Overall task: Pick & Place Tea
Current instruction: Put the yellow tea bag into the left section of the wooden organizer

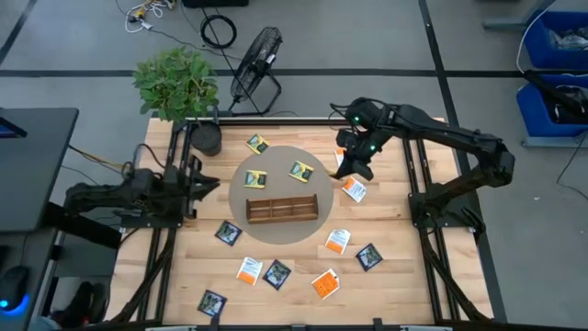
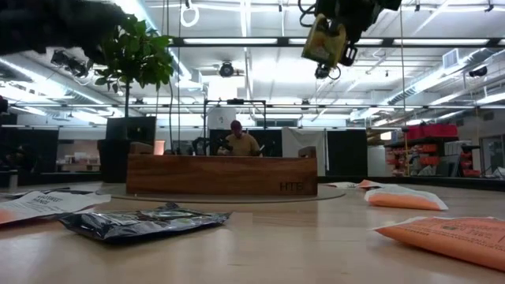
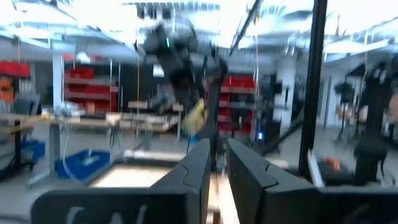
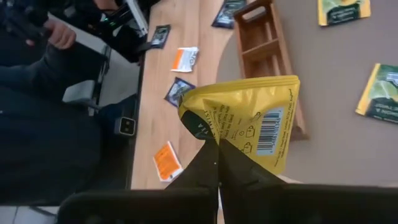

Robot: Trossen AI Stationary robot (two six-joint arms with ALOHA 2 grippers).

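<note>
right gripper [image 4: 217, 163] — pinched on yellow-green sachet [image 4: 249, 127], aloft | wooden tray [image 1: 282, 209] at its 8 o'clock, long axis 3–9, right arm nearer | left gripper [image 1: 204, 185] at worktop's 9 o'clock edge — cannot tell

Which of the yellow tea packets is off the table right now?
The yellow packet pinched in the right tool, held up in the air. The other three yellow packets lie flat, on or near the round mat.

The letters "HTE" are seen on the front of the wooden tray [image 2: 222, 174]. A barcode is printed on the yellow sachet [image 4: 249, 121]; its small print cannot be read.
</note>
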